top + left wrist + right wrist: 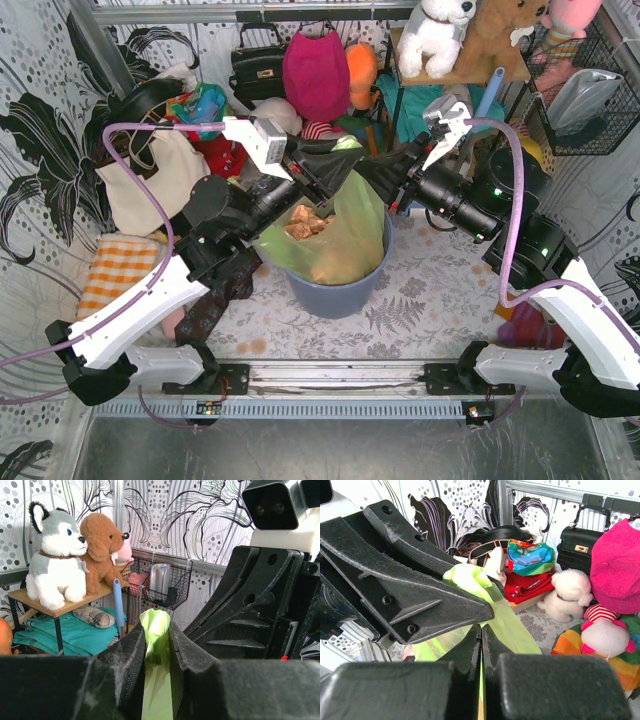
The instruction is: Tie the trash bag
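The lime-green trash bag (345, 235) sits in a blue-grey round bin (335, 295), with tan crumpled paper (305, 222) showing at its mouth. The top of the bag is drawn up to a peak between the two grippers. My left gripper (335, 170) comes in from the left. In the left wrist view its jaws (157, 635) press on a bunched strip of the bag (156, 625). My right gripper (372, 172) comes in from the right, its jaws (481, 630) shut on a thin fold of the bag (512, 625). The two grippers' fingertips almost touch above the bin.
Behind the bin are a magenta fabric bag (315, 70), a black handbag (255, 65) and plush toys on a shelf (435, 35). A wire basket (585, 95) hangs at the right, and a beige tote (150, 180) and an orange checked cloth (115, 270) lie at the left.
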Controlling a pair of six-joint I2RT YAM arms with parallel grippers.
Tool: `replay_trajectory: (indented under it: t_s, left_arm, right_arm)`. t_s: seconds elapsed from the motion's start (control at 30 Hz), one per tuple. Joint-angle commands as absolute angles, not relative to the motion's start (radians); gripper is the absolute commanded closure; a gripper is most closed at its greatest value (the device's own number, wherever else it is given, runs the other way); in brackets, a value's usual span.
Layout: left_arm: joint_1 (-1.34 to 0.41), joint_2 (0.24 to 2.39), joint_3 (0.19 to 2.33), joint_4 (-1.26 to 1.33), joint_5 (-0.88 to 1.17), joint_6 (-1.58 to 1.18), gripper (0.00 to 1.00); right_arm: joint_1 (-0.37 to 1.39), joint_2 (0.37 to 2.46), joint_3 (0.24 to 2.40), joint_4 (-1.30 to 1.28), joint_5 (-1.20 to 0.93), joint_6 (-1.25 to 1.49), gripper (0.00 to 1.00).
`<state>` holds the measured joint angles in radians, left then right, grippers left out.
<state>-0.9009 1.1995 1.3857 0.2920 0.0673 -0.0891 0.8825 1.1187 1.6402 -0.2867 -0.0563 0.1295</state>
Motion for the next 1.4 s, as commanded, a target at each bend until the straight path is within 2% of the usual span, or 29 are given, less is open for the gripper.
replay_trajectory:
  t_s: [0.0, 0.13, 0.23, 0.47, 0.6, 0.7, 0.77, 0.83, 1.07, 1.37]
  left_arm:
    - [-0.896, 1.169, 1.387, 0.332, 0.066, -0.077, 0.70]
    - [-0.896, 1.162, 1.388, 0.337, 0.041, -0.081, 0.68]
    - [-0.896, 1.161, 1.389, 0.340, 0.038, -0.082, 0.71]
    - [-0.896, 1.170, 1.396, 0.329, 0.056, -0.083, 0.86]
    - [-0.896, 1.173, 1.401, 0.322, 0.059, -0.078, 1.00]
    - [-0.896, 1.174, 1.402, 0.319, 0.063, -0.077, 1.00]
    - [-0.896, 1.174, 1.401, 0.315, 0.069, -0.076, 1.00]
    - [-0.896, 1.174, 1.398, 0.315, 0.080, -0.074, 1.00]
    - [-0.896, 1.152, 1.362, 0.316, 0.170, -0.056, 1.00]
    - [-0.896, 1.142, 1.301, 0.318, 0.340, -0.043, 1.00]
  right_arm:
    - [0.886, 1.112, 1.672, -0.260, -0.054, 0.113, 1.00]
    - [0.887, 1.111, 1.668, -0.261, -0.052, 0.116, 1.00]
    - [0.887, 1.108, 1.664, -0.257, -0.052, 0.118, 1.00]
    - [0.887, 1.108, 1.667, -0.256, -0.052, 0.119, 1.00]
    - [0.887, 1.109, 1.672, -0.261, -0.051, 0.118, 1.00]
    - [0.886, 1.104, 1.684, -0.270, -0.043, 0.117, 1.00]
    - [0.887, 1.092, 1.688, -0.268, -0.033, 0.112, 0.86]
    - [0.887, 1.079, 1.692, -0.259, -0.009, 0.110, 0.81]
    - [0.887, 1.099, 1.771, -0.248, 0.004, 0.103, 0.81]
    - [0.887, 1.223, 1.944, -0.324, 0.031, 0.076, 0.81]
